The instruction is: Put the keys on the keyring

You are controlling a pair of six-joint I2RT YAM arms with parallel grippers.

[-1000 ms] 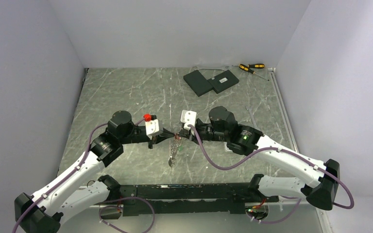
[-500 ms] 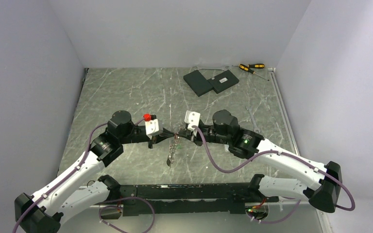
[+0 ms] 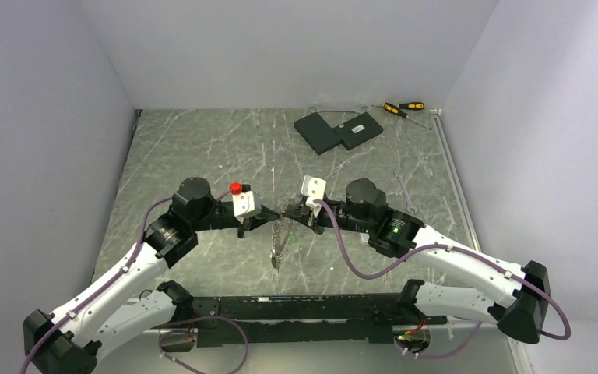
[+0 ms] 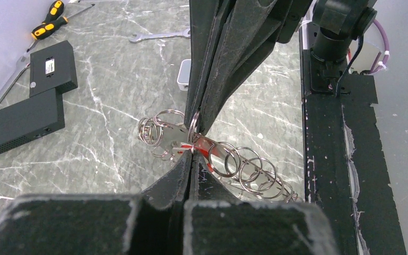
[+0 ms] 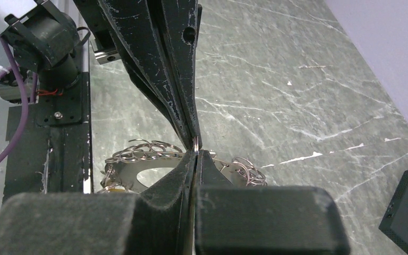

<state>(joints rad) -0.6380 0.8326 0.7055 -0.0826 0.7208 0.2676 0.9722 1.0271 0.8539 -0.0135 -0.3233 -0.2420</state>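
The keyring [image 3: 278, 241] is a flat grey metal ring whose rim carries many small wire rings. It hangs on edge above the table between my two grippers. My left gripper [image 3: 279, 217] and right gripper [image 3: 288, 216] meet tip to tip at its top. In the left wrist view the left gripper [image 4: 191, 155] is shut at the keyring's [image 4: 234, 167] rim by a red key head [image 4: 204, 148]. In the right wrist view the right gripper [image 5: 196, 152] is shut on a small rim ring of the keyring [image 5: 133, 169]. A yellow key head [image 5: 111, 188] shows low on the ring.
Two black slabs [image 3: 339, 131] and yellow-and-black screwdrivers [image 3: 403, 107] lie at the far right. A wrench [image 3: 405, 195] lies beyond the right arm. A small white block [image 4: 184, 74] lies under the right arm. The black base rail [image 3: 296, 308] runs along the near edge.
The right arm's wrist and elbow have shifted a little to the right. Both grippers stay shut, tip to tip. The hanging keyring has swung slightly.
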